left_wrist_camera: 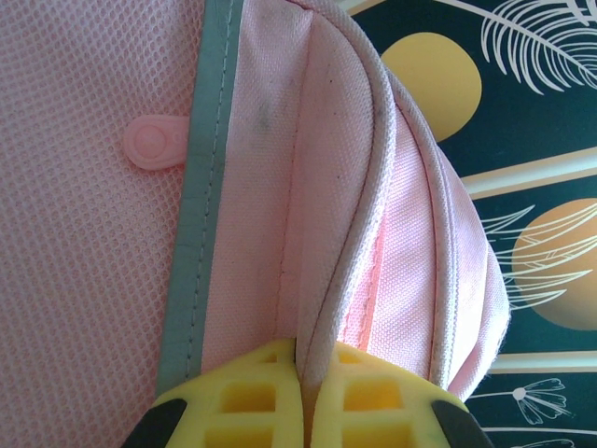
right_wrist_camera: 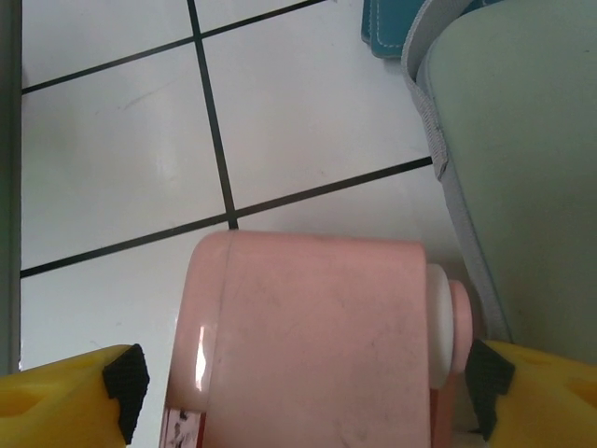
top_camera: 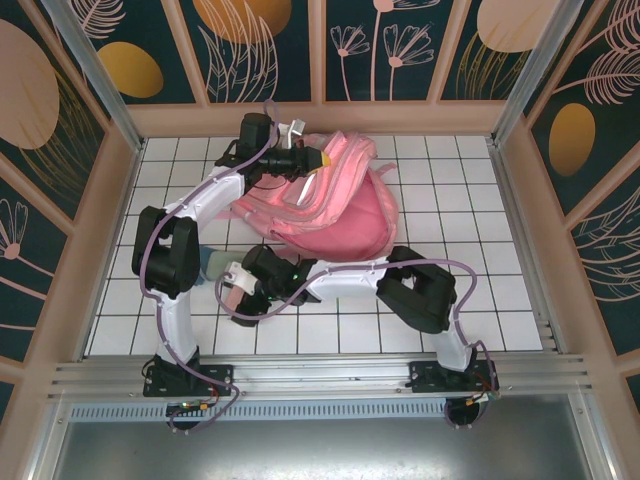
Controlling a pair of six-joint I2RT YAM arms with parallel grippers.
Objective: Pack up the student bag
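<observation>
A pink rounded container (right_wrist_camera: pixel 308 327), with a white disc at its right end, is being straddled by the right hand (right_wrist_camera: pixel 308 397). Its yellow fingers (right_wrist_camera: pixel 56 401) are being held apart, a gap being left at the left pad. The container is being borne by the white-tiled desk (right_wrist_camera: pixel 112 159). A pale green item (right_wrist_camera: pixel 522 168) with grey edging is being seen just beside it, with a teal item (right_wrist_camera: pixel 387 28) beyond.

Left fingers (left_wrist_camera: pixel 244 403) pinched together, right fingers (right_wrist_camera: pixel 58 403) apart.

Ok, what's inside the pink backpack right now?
Contents are hidden: pink fabric of the student bag covers the interior. Visible are outer mesh, grey trim and piped seams, one pinched by the left gripper.
</observation>
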